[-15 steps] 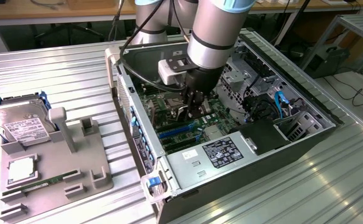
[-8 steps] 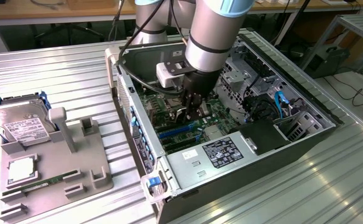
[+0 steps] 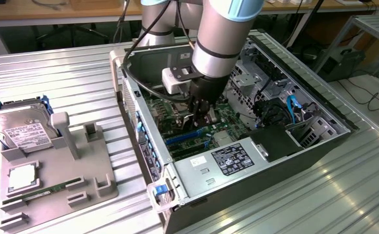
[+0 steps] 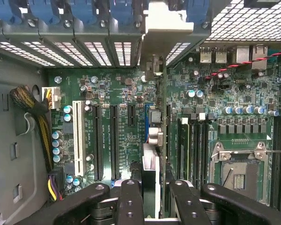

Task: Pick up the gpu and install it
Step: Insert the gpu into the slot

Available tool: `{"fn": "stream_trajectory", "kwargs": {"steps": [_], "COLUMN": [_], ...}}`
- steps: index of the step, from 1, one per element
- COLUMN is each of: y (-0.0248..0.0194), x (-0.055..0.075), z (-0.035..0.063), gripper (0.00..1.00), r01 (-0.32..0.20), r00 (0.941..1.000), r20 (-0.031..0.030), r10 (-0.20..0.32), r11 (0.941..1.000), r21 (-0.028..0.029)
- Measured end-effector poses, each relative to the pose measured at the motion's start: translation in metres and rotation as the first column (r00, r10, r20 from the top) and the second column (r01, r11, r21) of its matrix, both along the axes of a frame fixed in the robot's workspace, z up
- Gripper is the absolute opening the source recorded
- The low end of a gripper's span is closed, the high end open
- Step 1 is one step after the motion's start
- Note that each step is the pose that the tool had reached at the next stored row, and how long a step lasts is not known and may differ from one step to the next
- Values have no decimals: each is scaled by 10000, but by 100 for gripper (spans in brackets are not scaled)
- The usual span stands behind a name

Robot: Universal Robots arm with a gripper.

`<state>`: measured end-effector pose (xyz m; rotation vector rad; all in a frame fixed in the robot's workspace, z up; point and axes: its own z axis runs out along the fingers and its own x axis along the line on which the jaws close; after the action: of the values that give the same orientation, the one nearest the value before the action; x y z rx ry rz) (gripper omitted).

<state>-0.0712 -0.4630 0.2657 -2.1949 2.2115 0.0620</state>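
Observation:
My gripper [image 3: 200, 122] reaches down inside the open computer case [image 3: 319, 139], over the motherboard [image 4: 117, 79]. It is shut on the gpu [image 4: 157, 140], which the wrist view shows edge-on between the two black fingers [image 4: 131, 199]. The card stands upright, and its pale metal bracket [image 4: 166, 30] sits against the case's rear slot openings. Its lower edge runs along the blue expansion slot [image 4: 147, 115]; I cannot tell whether it touches or is seated in the slot. In the exterior view the card is mostly hidden behind the gripper.
Outside the case, a grey holder [image 3: 102, 190] carries a silver hard drive [image 3: 19, 130], a processor [image 3: 22, 176] and a narrow green RAM stick [image 3: 43, 191]. The power supply [image 3: 225, 158] lies close to the gripper. A white slot [image 4: 77, 140], black slots and cables [image 4: 35, 112] flank the card.

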Motion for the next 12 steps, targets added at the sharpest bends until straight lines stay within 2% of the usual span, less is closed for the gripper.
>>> {"fn": "stream_trajectory", "kwargs": {"steps": [7,12], "y": [-5,-5], "x": [-26,-46], "z": [-32,-90], "gripper": [27,27], "r01": [1,1], "r00": [10000,10000], "r20": [1,1], "r10": [-1,-1], "r11": [10000,10000], "r21": [2,2]}}
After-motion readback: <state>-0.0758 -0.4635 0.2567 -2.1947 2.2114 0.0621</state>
